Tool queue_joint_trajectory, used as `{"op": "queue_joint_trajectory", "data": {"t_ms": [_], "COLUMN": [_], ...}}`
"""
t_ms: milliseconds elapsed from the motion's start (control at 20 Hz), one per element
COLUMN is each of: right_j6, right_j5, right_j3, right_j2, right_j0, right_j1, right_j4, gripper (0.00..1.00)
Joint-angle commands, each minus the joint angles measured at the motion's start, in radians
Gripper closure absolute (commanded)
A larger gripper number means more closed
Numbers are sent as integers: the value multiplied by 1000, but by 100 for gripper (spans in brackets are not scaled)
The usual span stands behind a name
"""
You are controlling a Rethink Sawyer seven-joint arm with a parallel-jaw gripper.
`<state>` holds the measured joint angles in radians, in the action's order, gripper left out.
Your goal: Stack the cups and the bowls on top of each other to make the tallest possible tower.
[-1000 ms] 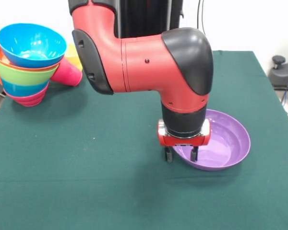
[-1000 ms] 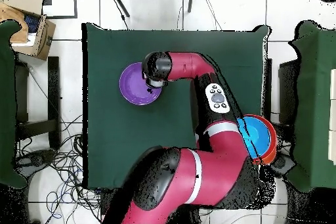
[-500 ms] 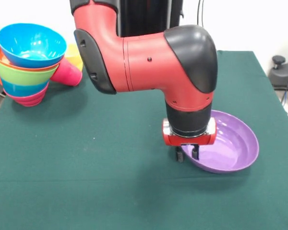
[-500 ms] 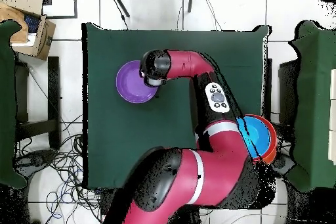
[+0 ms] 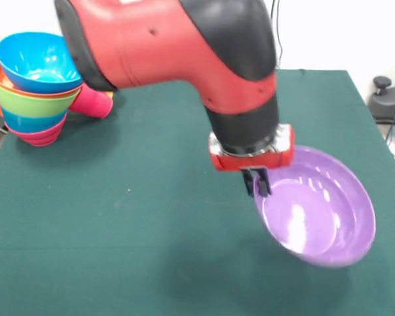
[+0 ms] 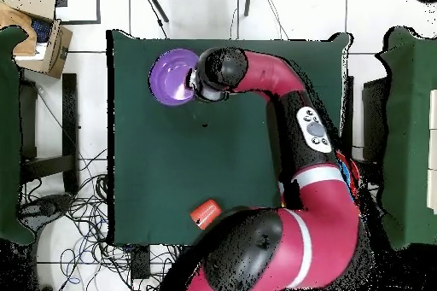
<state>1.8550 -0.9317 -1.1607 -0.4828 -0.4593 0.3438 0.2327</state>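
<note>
Overhead only: red-pink cup [image 6: 205, 213] lying flat

The red and black arm [image 5: 164, 39] enters the front view from about eleven o'clock, crosses as a thick, near-level red link capped in black, then bends at a black elbow and drops through a black wrist to a red collar. Below the collar hangs the gripper [image 5: 257, 182], its dark fingers [image 5: 263, 180] pointing toward six o'clock and drawn close together, pinching the rim of the purple bowl [image 5: 316, 217], which hangs tilted clear of the table. In the overhead view the arm [image 6: 299, 177] rises from six o'clock, curving toward eleven o'clock.
</note>
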Motion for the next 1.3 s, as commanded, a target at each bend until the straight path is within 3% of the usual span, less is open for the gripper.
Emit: {"op": "queue_joint_trajectory", "data": {"t_ms": [50,450,800,1300], "right_j6": [-229,-282,-349,-474], "right_j5": [-192,-195,-218,-191], "right_j3": [-77,-277,-421,-635], "right_j2": [-85,-148,-223,-322], "right_j0": [-80,-192,-297,-447], "right_j1": [143,317,406,495], "right_j4": [-32,-40,-11,99], "gripper": [100,100,100,100]}}
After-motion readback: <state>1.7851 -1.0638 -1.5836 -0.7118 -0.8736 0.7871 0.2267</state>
